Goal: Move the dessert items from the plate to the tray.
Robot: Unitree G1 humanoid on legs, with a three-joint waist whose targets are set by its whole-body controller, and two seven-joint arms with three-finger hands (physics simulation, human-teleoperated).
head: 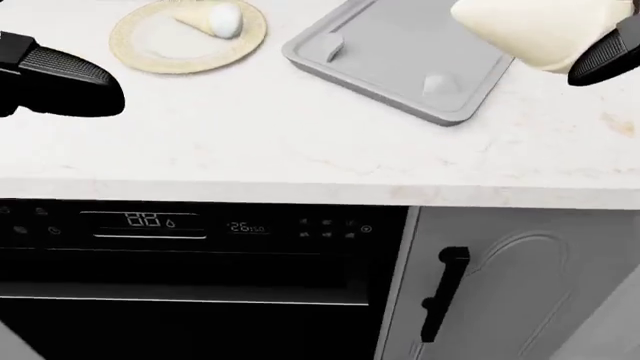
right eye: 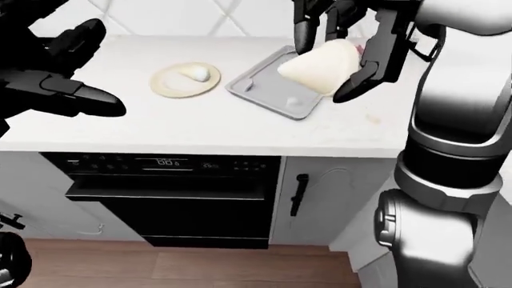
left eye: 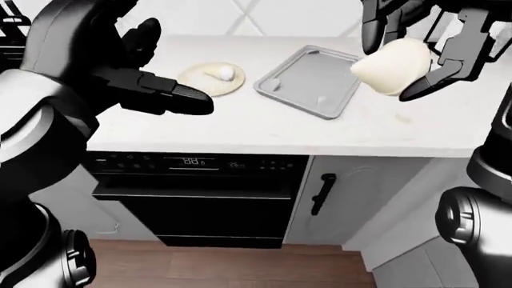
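Observation:
A round tan plate (left eye: 209, 80) lies on the white counter with a small ice-cream cone (left eye: 220, 73) on it. To its right sits a grey tray (left eye: 312, 81), tilted in the view. My right hand (left eye: 416, 45) hangs above the tray's right side, fingers shut round a large cream-coloured dessert (left eye: 392, 66). In the head view that dessert (head: 530, 30) covers the tray's upper right part. My left hand (left eye: 160, 90) hovers open over the counter, left of and below the plate, holding nothing.
A black oven (left eye: 192, 192) with a lit display sits under the counter (left eye: 264, 129). A white cabinet door with a black handle (left eye: 322, 193) is to the oven's right. Wooden floor shows below. A tiled wall rises behind the counter.

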